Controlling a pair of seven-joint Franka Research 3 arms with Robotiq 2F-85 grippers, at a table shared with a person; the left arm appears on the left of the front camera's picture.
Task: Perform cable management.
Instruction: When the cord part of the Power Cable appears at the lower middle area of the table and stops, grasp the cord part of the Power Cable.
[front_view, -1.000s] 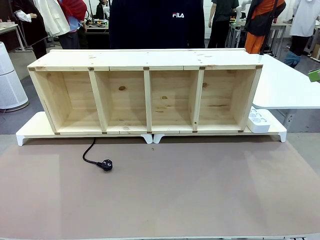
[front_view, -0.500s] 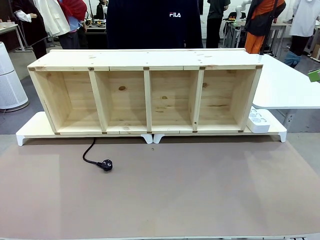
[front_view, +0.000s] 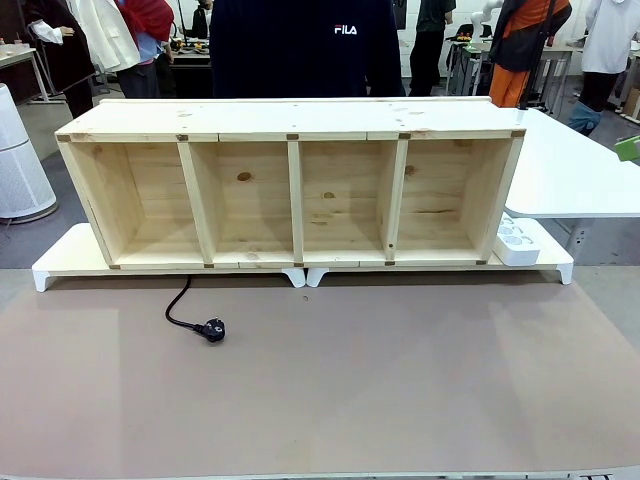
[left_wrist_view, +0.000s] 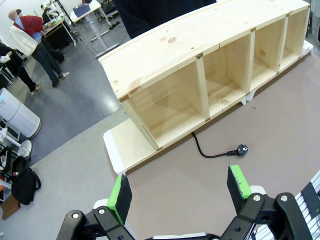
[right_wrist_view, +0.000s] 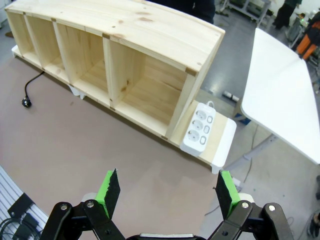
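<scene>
nearby: cable (front_view: 211, 329) before wooden shelf (front_view: 290, 120); power strip (front_view: 517, 238) beside shelf.

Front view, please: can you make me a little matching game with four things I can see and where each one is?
1 cable plug
2 power strip
3 wooden shelf
4 person

A behind the shelf
B on the brown mat
C on the white riser, beside the shelf's right end
D spanning the white riser

Pairs: 1-B, 2-C, 3-D, 4-A
</scene>
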